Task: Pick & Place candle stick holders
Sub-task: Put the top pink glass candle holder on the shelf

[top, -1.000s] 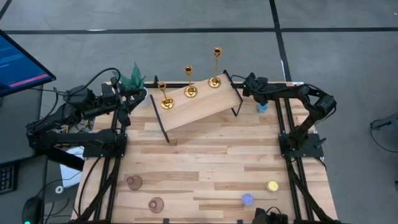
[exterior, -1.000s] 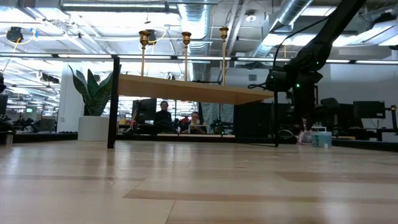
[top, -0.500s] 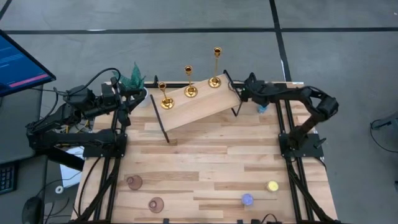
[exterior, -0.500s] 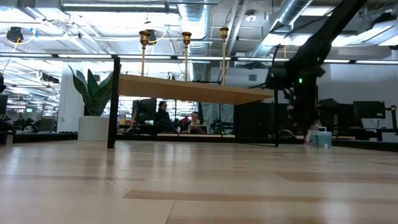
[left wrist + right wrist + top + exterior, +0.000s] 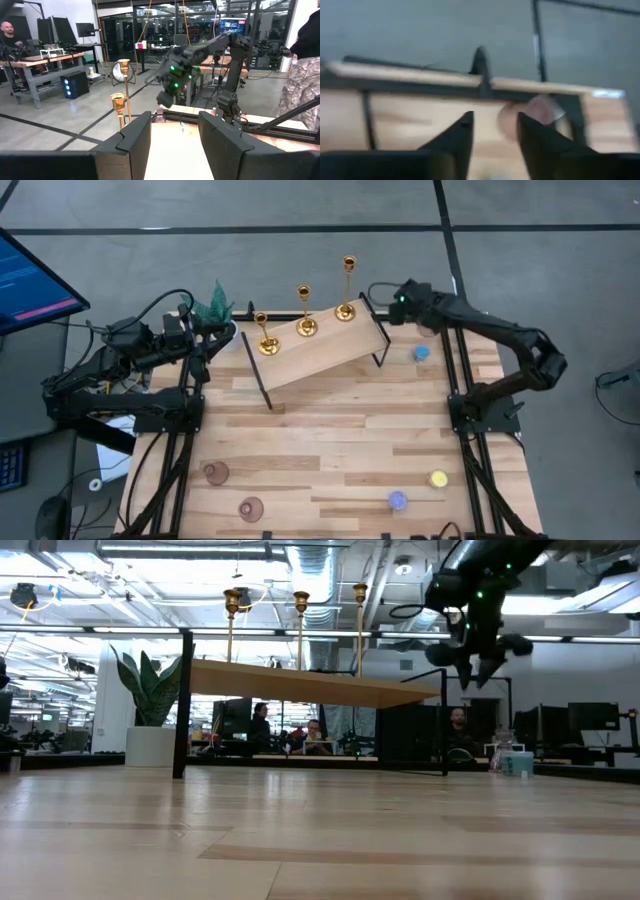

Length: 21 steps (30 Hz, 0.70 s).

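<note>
Three gold candle stick holders (image 5: 266,340) (image 5: 306,321) (image 5: 346,304) stand by their round bases on a raised wooden shelf (image 5: 320,355). Two pink holders (image 5: 215,472) (image 5: 250,507) sit near the table's front left. My right gripper (image 5: 475,665) hangs open and empty above shelf height at the far right. Beyond its fingers (image 5: 462,132), a blurred pale pink round thing (image 5: 535,112) rests on the table. My left gripper (image 5: 175,130) waits open at the far left, level, facing the shelf.
A small blue light (image 5: 421,352) lies at the far right, under my right arm. A yellow light (image 5: 438,478) and a bluish one (image 5: 397,500) lie near the front right. A green plant (image 5: 213,304) stands at the far left. The table's middle is bare wood.
My right gripper has risen from a little above the table beside the blue light at the far right to above the shelf's top. It has also drifted a little toward the shelf. It carries nothing.
</note>
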Tool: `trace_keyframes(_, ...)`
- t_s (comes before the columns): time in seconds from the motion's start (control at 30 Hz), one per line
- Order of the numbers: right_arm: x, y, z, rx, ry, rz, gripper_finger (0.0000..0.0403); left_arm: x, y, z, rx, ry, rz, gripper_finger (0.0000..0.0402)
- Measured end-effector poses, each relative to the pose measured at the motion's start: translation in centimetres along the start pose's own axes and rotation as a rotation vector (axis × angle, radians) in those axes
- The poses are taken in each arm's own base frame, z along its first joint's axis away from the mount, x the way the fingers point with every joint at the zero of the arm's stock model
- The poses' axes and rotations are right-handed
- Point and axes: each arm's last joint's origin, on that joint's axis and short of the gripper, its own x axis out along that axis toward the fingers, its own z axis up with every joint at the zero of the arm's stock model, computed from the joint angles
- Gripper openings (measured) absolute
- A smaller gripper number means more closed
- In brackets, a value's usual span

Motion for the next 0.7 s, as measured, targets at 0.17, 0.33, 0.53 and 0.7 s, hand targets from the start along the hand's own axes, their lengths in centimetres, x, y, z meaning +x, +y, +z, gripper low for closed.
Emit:
trace_keyframes(0.17, -0.2, -1.7, 2.8, 0.033, -0.001, -0.106, 0.0240, 0.0, 0.0, 0.0, 0.000, -0.001, 0.000, 0.0163)
trace_keyframes(0.33, 2.4, -3.7, 3.9, 0.173, 0.117, -0.090, 0.0305, 0.0, 0.0, 0.0, 0.000, -0.001, 0.000, 0.0163)
trace_keyframes(0.53, 6.6, -4.9, 4.1, 0.247, 0.275, -0.074, 0.0324, 0.0, 0.0, 0.0, 0.000, 0.000, 0.000, 0.0163)
trace_keyframes(0.7, 8.1, -4.2, 4.1, 0.237, 0.300, -0.078, 0.0320, 0.0, 0.0, 0.0, 0.000, 0.000, 0.000, 0.0163)
